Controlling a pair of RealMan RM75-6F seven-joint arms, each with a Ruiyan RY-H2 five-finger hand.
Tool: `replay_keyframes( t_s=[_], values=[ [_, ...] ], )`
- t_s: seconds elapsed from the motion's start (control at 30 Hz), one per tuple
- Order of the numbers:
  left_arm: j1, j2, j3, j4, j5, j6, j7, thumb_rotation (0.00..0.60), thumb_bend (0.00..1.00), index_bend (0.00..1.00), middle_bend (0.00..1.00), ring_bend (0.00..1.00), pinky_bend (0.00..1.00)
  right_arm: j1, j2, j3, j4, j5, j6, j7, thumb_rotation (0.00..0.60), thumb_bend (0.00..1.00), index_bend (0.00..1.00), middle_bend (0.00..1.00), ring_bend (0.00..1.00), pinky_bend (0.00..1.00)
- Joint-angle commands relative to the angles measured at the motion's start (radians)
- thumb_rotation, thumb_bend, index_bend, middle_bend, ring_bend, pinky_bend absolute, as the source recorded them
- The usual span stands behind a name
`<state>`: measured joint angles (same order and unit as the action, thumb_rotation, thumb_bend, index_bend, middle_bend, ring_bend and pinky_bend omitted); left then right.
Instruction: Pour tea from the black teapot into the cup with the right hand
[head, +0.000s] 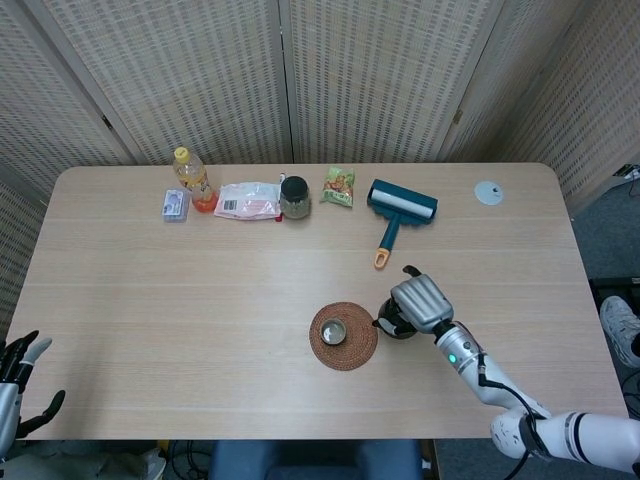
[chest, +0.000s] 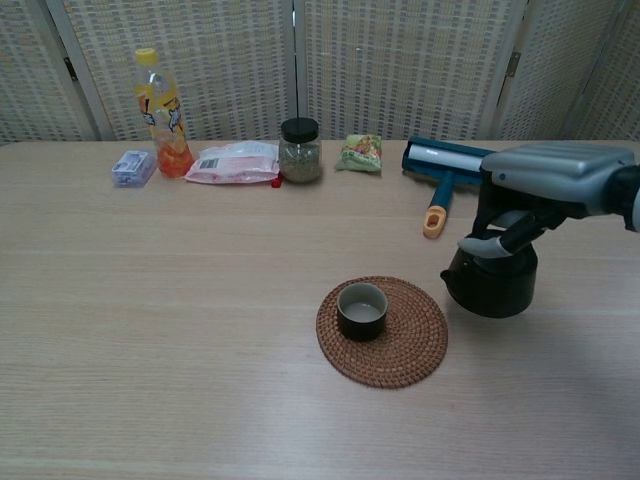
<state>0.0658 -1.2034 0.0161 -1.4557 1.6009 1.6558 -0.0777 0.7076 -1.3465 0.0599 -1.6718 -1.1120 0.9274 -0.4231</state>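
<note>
The black teapot (chest: 492, 285) hangs upright just above the table, right of the woven coaster (chest: 410, 350), its spout toward the cup. My right hand (chest: 545, 185) holds it from above, fingers curled at its top rim. In the head view the right hand (head: 420, 303) covers most of the teapot (head: 392, 322). The small dark cup (chest: 362, 310) stands on the coaster's middle, also seen from above as the cup (head: 333, 331) on the coaster (head: 356, 352). My left hand (head: 20, 385) sits off the table's front left corner, fingers spread and holding nothing.
Along the table's far side stand an orange drink bottle (chest: 160, 115), a small blue packet (chest: 132, 167), a pink pouch (chest: 235, 162), a dark-lidded jar (chest: 299, 150), a snack bag (chest: 360, 153) and a teal lint roller (chest: 445, 175). A white disc (head: 488, 193) lies far right.
</note>
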Motion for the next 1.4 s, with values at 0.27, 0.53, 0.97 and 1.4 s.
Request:
replay_keyframes(
  t_s=[0.27, 0.53, 0.97, 1.4],
  values=[
    [0.0, -0.001, 0.0, 0.001, 0.001, 0.001, -0.001, 0.6, 0.29, 0.15, 0.07, 0.09, 0.01, -0.009, -0.002, 0.0, 0.006, -0.017, 0.018, 0.001, 0.35, 0.49, 1.0, 1.0, 0.96, 0.26],
    [0.001, -0.002, 0.0, 0.003, 0.0, 0.001, -0.002, 0.6, 0.29, 0.15, 0.07, 0.09, 0.01, -0.014, -0.006, -0.002, 0.016, -0.031, 0.019, 0.008, 0.394, 0.56, 1.0, 1.0, 0.96, 0.43],
    [0.003, -0.003, 0.0, 0.008, -0.002, 0.001, -0.007, 0.6, 0.29, 0.15, 0.07, 0.09, 0.01, -0.017, -0.008, 0.001, 0.019, -0.034, 0.017, 0.008, 0.437, 0.65, 1.0, 1.0, 0.96, 0.44],
    [0.001, -0.001, -0.002, 0.0, 0.0, 0.001, 0.004, 0.6, 0.29, 0.15, 0.07, 0.09, 0.01, -0.013, -0.002, 0.011, 0.021, -0.017, 0.005, 0.012, 0.525, 0.74, 1.0, 1.0, 0.97, 0.53]
  ],
)
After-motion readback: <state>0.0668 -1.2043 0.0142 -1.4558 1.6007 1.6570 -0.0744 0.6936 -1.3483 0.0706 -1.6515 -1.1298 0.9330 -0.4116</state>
